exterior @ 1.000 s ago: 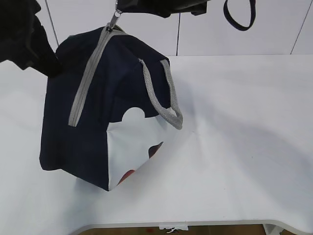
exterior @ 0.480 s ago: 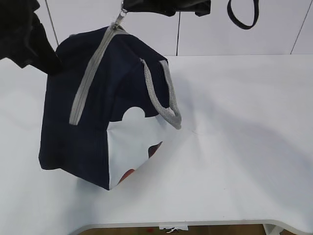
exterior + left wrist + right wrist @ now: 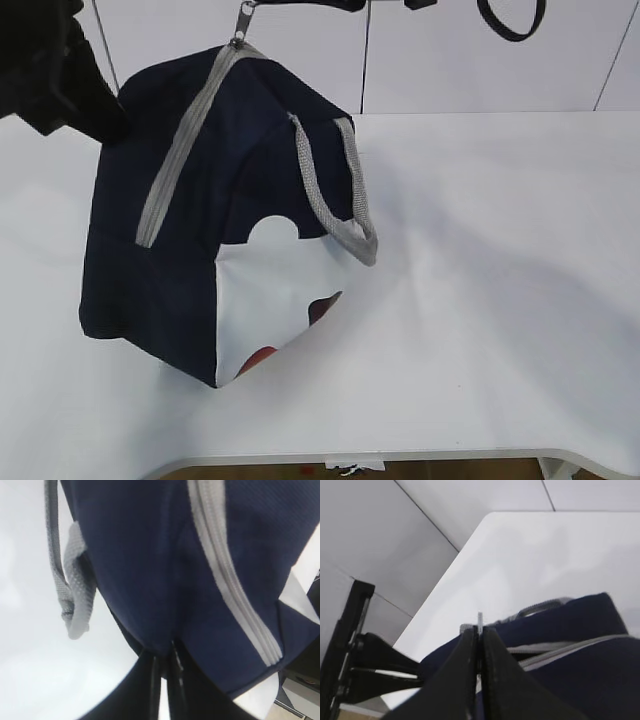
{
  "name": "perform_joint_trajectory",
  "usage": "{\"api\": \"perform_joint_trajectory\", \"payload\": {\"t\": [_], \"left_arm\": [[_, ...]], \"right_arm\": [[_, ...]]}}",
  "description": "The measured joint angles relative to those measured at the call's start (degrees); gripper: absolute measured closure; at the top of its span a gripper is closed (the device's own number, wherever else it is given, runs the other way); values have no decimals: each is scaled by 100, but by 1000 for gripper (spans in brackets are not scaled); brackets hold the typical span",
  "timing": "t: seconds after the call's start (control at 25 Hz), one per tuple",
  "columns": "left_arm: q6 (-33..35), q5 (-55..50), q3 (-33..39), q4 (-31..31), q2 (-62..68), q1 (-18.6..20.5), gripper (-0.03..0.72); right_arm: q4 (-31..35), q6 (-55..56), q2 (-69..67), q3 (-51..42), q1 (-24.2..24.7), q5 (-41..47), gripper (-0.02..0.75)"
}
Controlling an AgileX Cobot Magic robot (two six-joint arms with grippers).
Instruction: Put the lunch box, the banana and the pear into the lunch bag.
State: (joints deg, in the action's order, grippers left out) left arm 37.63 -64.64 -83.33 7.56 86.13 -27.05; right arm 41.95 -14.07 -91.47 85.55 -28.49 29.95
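The navy lunch bag (image 3: 250, 170) stands tilted on the white table, its grey zipper (image 3: 185, 140) closed along the top. My right gripper (image 3: 479, 632) is shut on the metal ring pull (image 3: 243, 18) at the bag's top end; in the exterior view it is nearly cut off by the upper edge. My left gripper (image 3: 165, 652) is shut on the bag's navy fabric (image 3: 150, 555) at its far left corner (image 3: 105, 125). Grey handles (image 3: 335, 190) hang over the white side panel (image 3: 270, 290). The lunch box, banana and pear are not visible.
The white table (image 3: 480, 300) extends to the right of the bag, with its front edge (image 3: 400, 455) near the bottom. A black strap loop (image 3: 510, 20) hangs at the top right. A white panelled wall (image 3: 480, 60) stands behind.
My right gripper has risen with the ring pull, almost out of the exterior view. The bag's top has been drawn up and tauter. The left gripper has stayed on its corner.
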Motion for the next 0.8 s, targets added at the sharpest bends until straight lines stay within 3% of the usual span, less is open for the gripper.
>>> {"api": "perform_joint_trajectory", "payload": {"t": [0.8], "left_arm": [[204,294,-2,263,0,0,694]], "right_arm": [[24,-14,-243,9,449,-274,737]]}}
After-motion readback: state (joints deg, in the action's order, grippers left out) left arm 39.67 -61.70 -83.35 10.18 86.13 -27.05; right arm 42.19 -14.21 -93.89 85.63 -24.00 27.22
